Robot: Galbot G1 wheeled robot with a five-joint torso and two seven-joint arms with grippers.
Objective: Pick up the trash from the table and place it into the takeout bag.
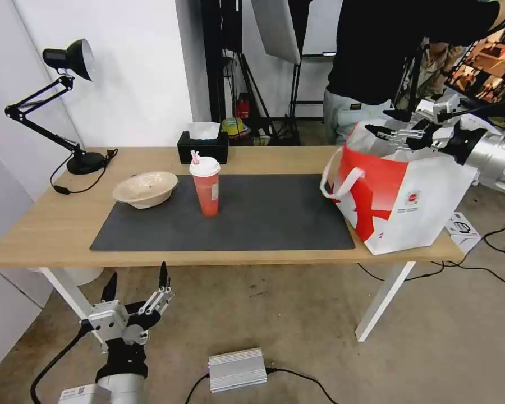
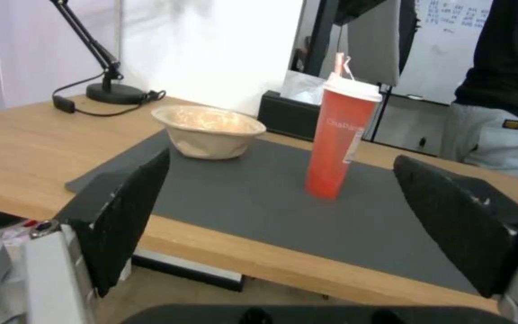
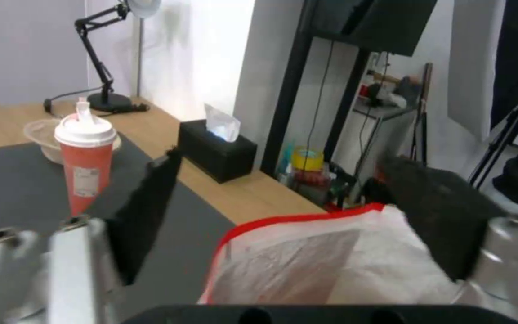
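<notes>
Jaws released on both sides: your left gripper [image 1: 136, 281] hangs below the near table edge at about 7 o'clock in the head view, fingers spread and pointing up; your right gripper [image 1: 388, 131] hovers over the mouth of the takeout bag [image 1: 409, 207] at about 2 o'clock, fingers apart and holding nothing.

The table [image 1: 50, 224] carries a dark grey mat [image 1: 264, 216]. On the mat's left end rests the beige paper-pulp bowl [image 1: 146, 188], tilted slightly, its rim overhanging the mat edge. Just beside it, toward 3 o'clock, the red drink cup [image 1: 206, 186] stands upright with its white lid and straw. Behind the cup, at its 12 o'clock, sits the black tissue box [image 1: 203, 147]. The bag stands at the table's right end, upright and open, touching the mat's right edge. A desk lamp [image 1: 67, 101] occupies the far left corner.

From the left wrist view you see the cup [image 2: 338, 139] and bowl [image 2: 208, 131] between the spread fingers [image 2: 128, 211].
</notes>
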